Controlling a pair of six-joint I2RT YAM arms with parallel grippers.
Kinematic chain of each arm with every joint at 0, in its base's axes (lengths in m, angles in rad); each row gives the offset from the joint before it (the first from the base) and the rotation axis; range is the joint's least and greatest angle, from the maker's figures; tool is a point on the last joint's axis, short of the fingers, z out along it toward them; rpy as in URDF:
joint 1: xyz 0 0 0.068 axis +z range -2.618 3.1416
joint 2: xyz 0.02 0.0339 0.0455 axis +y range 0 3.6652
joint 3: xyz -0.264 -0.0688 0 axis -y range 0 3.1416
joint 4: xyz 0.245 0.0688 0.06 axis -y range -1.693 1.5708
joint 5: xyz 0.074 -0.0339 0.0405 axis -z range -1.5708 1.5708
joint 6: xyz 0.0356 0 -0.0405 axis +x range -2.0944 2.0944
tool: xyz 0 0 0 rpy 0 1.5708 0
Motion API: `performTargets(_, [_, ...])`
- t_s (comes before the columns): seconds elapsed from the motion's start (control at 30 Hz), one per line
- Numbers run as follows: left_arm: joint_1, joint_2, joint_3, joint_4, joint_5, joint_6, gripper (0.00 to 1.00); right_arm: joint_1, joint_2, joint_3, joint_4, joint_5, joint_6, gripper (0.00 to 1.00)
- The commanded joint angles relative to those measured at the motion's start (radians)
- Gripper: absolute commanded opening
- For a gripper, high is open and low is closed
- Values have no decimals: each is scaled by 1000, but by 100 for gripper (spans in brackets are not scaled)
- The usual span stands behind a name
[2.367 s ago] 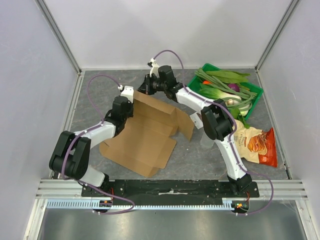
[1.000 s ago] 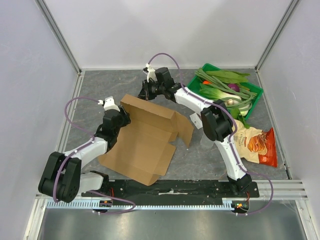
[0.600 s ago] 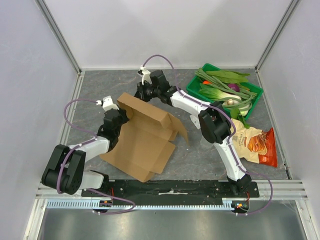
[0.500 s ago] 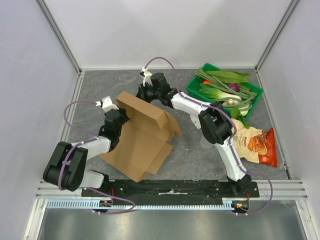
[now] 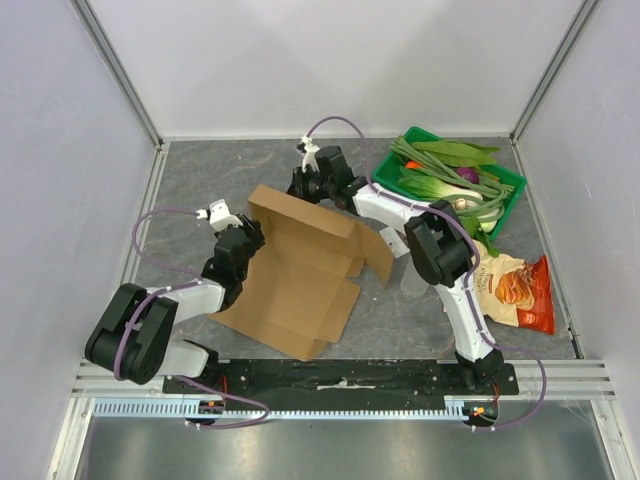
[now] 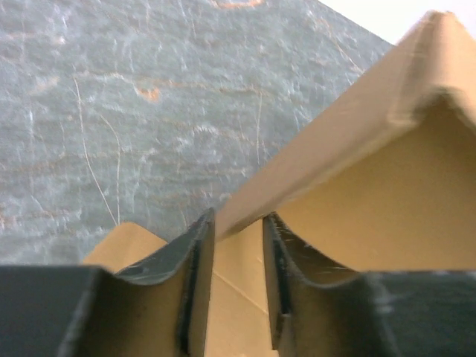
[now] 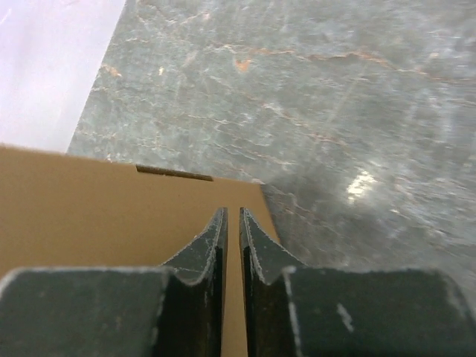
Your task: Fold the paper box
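Box (image 5: 300,280) lies mid-desk, a little left of centre, between your two arms. It is mostly an open blank. The big base panel is flat on the desk (image 5: 200,180) and the near flaps are spread out. One far panel stands raised along its crease, with a side flap trailing off its right end. You can see no walls locked and no tabs tucked. My read is an early stage, with the first wall going up. The other walls, the flaps and the closing are all left to do.

Left pincer (image 6: 238,227): narrow gap, fingers astride the raised panel's left edge, cardboard filling the gap. You cannot tell whether it truly clamps.

Right pincer (image 7: 231,216): fingers almost together at the panel's far top edge. Brown board shows under them and through the slit. It is unclear whether anything is pinched.

Hard to make out:
- The panel's top edge hides the right fingertips from above.
- The left arm hides the box's left margin.
- Both wrist views are cropped close, so creases and tabs are unreadable there.
- The underside of the raised panel is not visible.

Tray (image 5: 515,190) of greens and bag (image 5: 515,290) sit well apart to the right.
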Motion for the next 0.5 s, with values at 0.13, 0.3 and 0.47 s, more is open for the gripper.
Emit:
performTargets(0.13, [-9, -230, -67, -133, 30, -37, 53, -58, -69, 154, -220, 32, -177, 37])
performTargets(0.3, [-9, -434, -123, -308, 10, -118, 55, -92, -69, 284, -417, 169, -313, 54])
performTargets(0.47, [-11, -583, -170, -336, 189, -135, 52, -123, -153, 291, -627, 353, -416, 66])
